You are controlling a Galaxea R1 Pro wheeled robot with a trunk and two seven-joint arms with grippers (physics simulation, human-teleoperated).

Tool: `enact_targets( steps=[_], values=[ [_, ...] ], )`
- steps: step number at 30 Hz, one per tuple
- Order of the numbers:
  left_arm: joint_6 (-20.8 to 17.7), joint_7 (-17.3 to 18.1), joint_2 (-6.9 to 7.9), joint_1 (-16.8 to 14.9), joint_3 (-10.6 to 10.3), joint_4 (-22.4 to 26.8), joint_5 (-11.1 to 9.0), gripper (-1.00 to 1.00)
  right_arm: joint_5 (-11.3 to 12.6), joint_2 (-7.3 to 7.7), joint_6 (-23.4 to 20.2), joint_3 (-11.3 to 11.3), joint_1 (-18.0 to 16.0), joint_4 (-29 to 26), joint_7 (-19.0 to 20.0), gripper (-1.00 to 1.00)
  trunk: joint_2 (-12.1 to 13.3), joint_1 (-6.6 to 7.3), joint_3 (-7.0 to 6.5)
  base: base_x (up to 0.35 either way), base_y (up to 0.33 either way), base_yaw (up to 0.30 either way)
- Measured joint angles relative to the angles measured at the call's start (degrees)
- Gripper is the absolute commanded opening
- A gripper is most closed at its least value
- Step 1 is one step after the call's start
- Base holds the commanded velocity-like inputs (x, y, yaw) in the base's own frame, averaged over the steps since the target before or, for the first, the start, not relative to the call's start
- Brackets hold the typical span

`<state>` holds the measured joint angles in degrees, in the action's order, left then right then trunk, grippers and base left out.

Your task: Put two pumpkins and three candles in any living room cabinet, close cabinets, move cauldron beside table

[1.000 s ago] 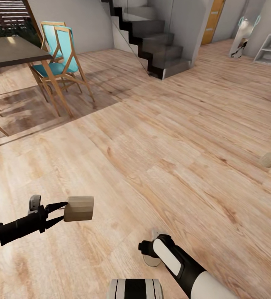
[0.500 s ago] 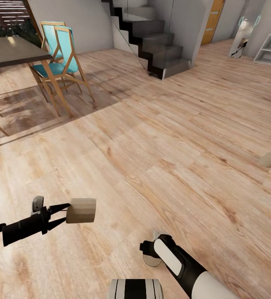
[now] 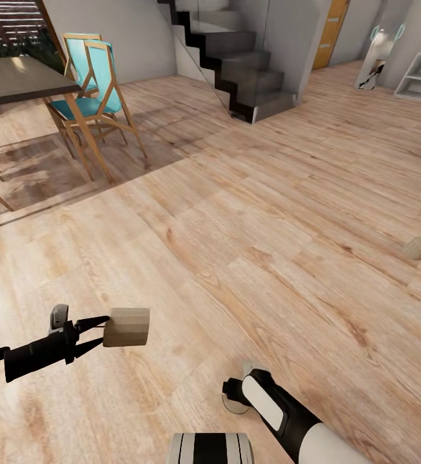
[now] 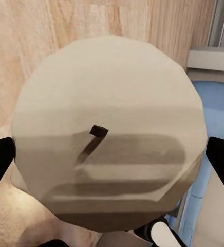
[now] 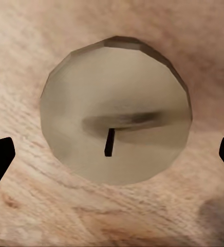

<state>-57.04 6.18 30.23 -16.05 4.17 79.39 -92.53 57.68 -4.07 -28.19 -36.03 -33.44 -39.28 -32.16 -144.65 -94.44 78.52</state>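
3 candles show: 1 (image 3: pixel 126 327) held sideways at the near left, 1 (image 3: pixel 236 405) standing on the floor at the near middle, and 1 (image 3: pixel 419 248) lying on the floor at the far right. 2 teal chairs (image 3: pixel 94 77) stand by 1 dark dining table (image 3: pixel 13 78) at the far left, and 1 staircase (image 3: pixel 242 61) rises far off.

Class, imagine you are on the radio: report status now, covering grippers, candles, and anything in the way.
Left gripper shut on a candle, held clear of the floor. Right gripper open above a second candle standing on the wood floor. Third candle lies far right. Path unobstructed.
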Motion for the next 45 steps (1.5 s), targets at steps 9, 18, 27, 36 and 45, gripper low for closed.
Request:
enact_targets(
  steps=[9,18,27,36,45],
  values=[
    [0.02,0.0,-0.01,0.0,-0.02,0.08,0.0,-1.0,-0.1,-0.05,1.61,-0.12,0.0,0.42,0.73,1.0,0.0,0.0,0.0,0.0,0.0,0.0],
    [0.02,0.0,-0.08,0.0,-0.08,0.09,-0.01,-1.0,-0.37,-0.28,4.05,-0.45,-1.94,4.02,0.77,1.0,0.0,0.0,0.0,0.0,0.0,0.0],
    [0.02,0.0,-0.08,0.0,-0.11,0.1,-0.06,-1.0,-0.41,-0.44,4.37,-0.62,-2.71,5.65,3.07,1.0,-0.05,-0.1,0.89,0.0,0.0,0.0],
    [0.02,0.0,-0.09,0.0,-0.53,0.17,0.0,-1.0,-0.4,-0.53,4.38,-0.62,-2.73,5.66,3.24,1.0,-0.05,-0.1,0.89,0.0,0.0,0.0],
    [0.03,0.0,-0.09,0.0,-0.57,0.17,0.11,-1.0,-0.4,-0.53,4.38,-0.62,-2.73,5.64,3.24,1.0,-0.13,-0.26,2.21,0.0,0.0,0.0]
  ],
)
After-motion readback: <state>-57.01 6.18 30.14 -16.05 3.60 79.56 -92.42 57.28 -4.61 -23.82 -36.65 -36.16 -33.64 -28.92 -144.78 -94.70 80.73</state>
